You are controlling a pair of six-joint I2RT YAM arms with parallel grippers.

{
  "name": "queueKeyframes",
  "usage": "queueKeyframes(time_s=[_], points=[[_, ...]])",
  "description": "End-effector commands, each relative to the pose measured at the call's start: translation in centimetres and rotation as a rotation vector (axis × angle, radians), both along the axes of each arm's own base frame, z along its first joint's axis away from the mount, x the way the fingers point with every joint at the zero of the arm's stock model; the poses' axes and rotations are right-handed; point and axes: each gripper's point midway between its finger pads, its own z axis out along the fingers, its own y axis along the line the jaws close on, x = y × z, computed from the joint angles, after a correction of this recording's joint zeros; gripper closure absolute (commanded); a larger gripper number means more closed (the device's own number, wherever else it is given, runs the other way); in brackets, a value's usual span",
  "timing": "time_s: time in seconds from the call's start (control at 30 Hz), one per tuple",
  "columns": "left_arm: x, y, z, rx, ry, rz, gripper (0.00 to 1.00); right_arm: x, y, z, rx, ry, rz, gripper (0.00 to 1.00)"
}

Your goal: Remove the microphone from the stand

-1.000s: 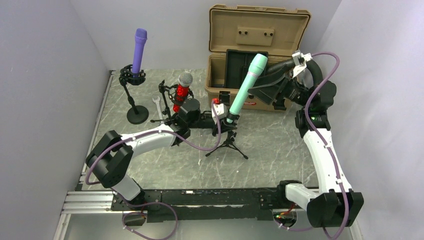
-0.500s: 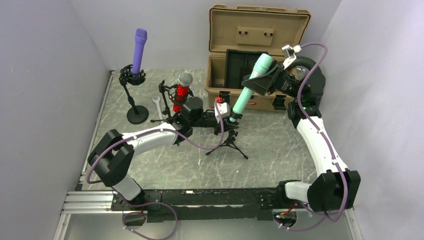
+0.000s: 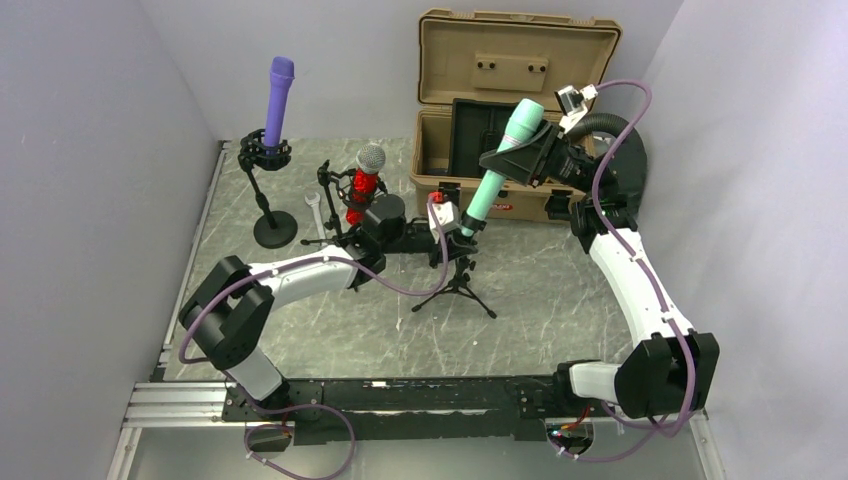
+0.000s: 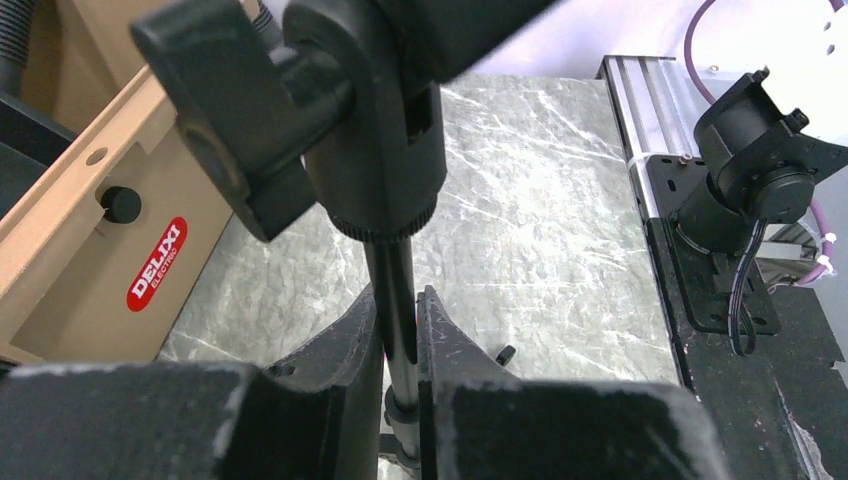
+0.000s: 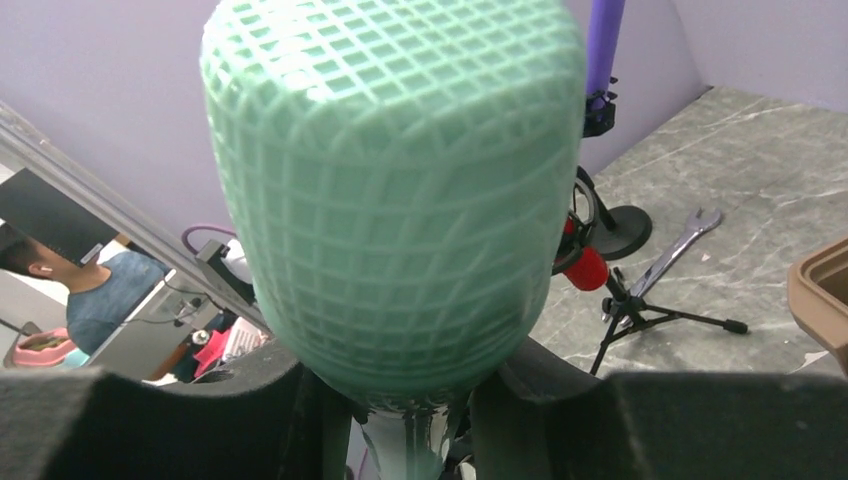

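We clench our left claw [image 4: 397, 305] on the stand [image 3: 458, 283] to steady it on the bench [image 3: 560, 290] while our right claw [image 5: 405, 400] grasps the green microphone [image 5: 390, 190], seated in the stand, below its head for lifting.

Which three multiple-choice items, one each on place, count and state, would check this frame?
1. The purple microphone stands: A centre; B far left, at the back; C far right.
2. Microphones in view: A two; B four; C three.
3. The left gripper is: A shut on the tripod stand's pole; B wide open; C holding nothing.
Answers: B, the top view shows it by the left wall; C, purple, the red microphone and the green microphone; A, its wrist view shows the pole pinched.
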Motion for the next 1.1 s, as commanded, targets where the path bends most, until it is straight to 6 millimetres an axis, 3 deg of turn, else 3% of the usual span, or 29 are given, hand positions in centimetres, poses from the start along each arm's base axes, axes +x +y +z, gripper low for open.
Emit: queueKeyframes(time_s=[0.0, 0.07, 0.33, 0.57, 0.67, 0.73, 0.93, 1.07], points=[[-3.0, 0.8, -2.3, 0.007, 0.008, -0.101, 1.00, 0.2, -0.8, 2.2, 0.015, -0.121, -0.048, 0.91], [-3.2, 1.2, -2.7, 0.001, -0.012, -0.103, 1.00, 0.5, -1.0, 2.2, 0.016, -0.103, -0.060, 1.00], [-4.1, 2.2, -3.2, -0.014, -0.101, -0.128, 1.00, 2.2, -1.4, 1.2, 0.011, -0.016, -0.106, 1.00], [-3.0, 2.3, -2.6, 0.004, -0.107, -0.080, 1.00, 2.4, -2.2, 2.7, -0.011, -0.064, -0.116, 1.00], [-2.1, 2.3, -2.1, 0.022, -0.075, -0.056, 0.84, 2.7, -2.8, 3.1, -0.070, -0.107, -0.177, 1.00], [-1.3, 2.2, -1.1, 0.023, -0.070, -0.039, 0.82, 3.1, -3.4, 3.0, -0.138, -0.168, -0.242, 1.00], [-0.3, 2.7, -0.3, 0.025, -0.080, -0.001, 0.99, 4.0, -4.7, 0.5, -0.289, -0.183, -0.353, 1.00], [0.0, 3.2, 0.1, 0.022, -0.097, 0.017, 1.00, 3.9, -5.7, -1.2, -0.369, -0.176, -0.411, 1.00]])
